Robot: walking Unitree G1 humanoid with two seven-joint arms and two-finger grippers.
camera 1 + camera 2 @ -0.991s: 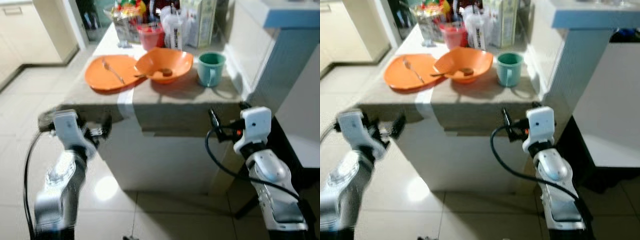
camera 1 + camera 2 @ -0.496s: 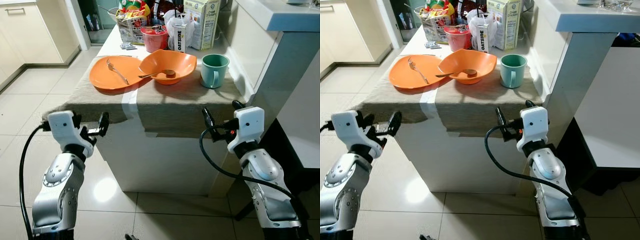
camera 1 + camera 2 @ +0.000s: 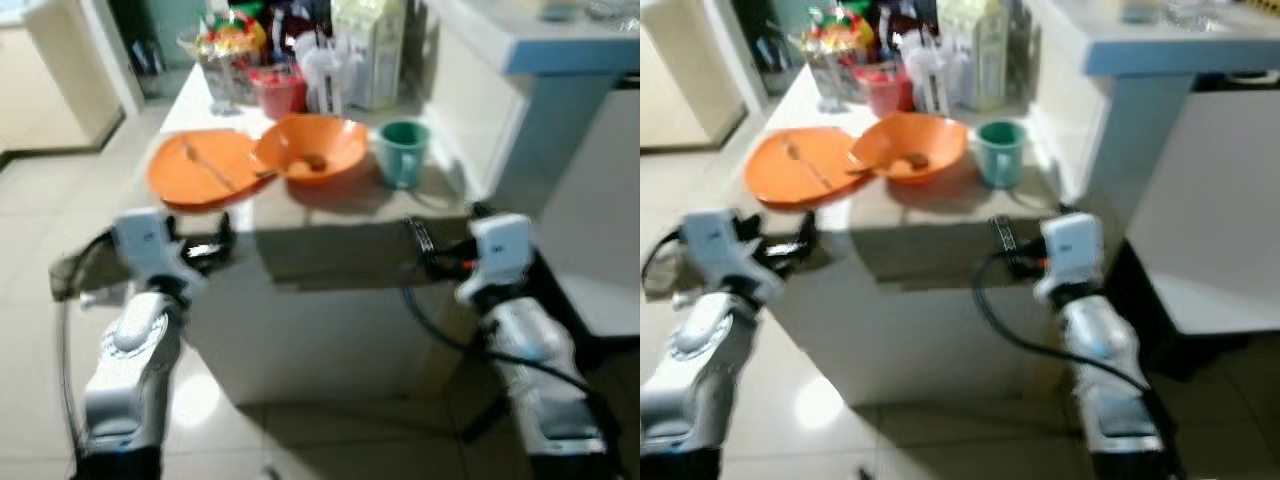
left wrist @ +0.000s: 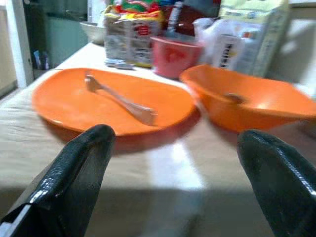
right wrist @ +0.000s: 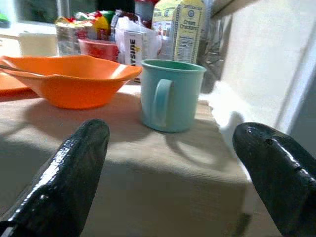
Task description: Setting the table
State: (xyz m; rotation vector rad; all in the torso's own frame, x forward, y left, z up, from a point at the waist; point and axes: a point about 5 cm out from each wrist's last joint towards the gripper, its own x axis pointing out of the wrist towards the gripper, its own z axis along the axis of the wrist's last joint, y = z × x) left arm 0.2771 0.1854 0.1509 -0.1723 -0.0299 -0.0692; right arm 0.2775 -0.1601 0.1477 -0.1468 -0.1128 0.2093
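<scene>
An orange plate (image 3: 200,168) with a fork (image 4: 123,101) on it lies on the beige table cloth (image 3: 330,235). To its right is an orange bowl (image 3: 312,150) with a spoon in it, then a teal mug (image 3: 403,153). My left gripper (image 3: 212,243) is open at the table's near edge, level with the plate (image 4: 74,98). My right gripper (image 3: 422,250) is open at the same edge, facing the mug (image 5: 170,94). Neither holds anything. The head views are blurred.
Groceries crowd the back of the table: a milk carton (image 3: 368,50), a red cup (image 3: 280,92), a snack basket (image 3: 215,55). A white counter with a pillar (image 3: 560,70) stands close on the right. Tiled floor (image 3: 40,200) lies to the left.
The whole picture has shifted a little left and gone blurred, so the camera moved. Both grippers stay open before the table edge, and the dishes have not moved.
</scene>
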